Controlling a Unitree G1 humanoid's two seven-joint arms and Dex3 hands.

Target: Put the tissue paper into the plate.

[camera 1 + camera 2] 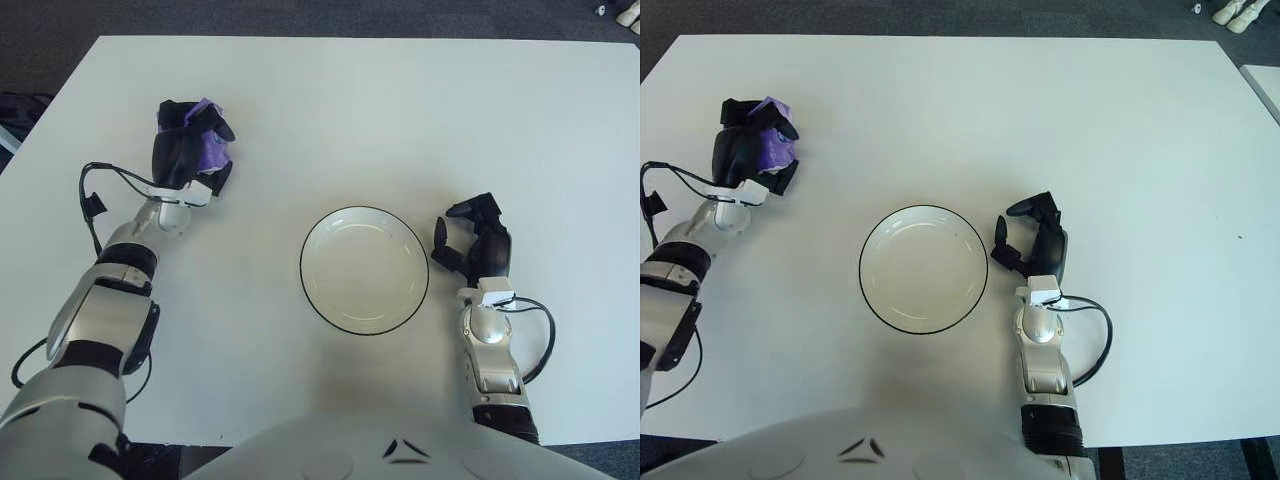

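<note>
Over on the robot's left, the left hand is out toward the far side of the white surface, its dark fingers wrapped around a purple wad, the tissue paper. Only a little of the purple shows between the fingers, so I can't make out how much of it is bunched inside, or whether the hand touches the surface beneath it. The tissue paper is well apart from the plate, a round white dish with a dark rim that sits near the middle of the surface with nothing in it. Just beside the plate's right edge is the right hand, fingers loosely curled and relaxed with nothing between them, its cable looping near the wrist.
</note>
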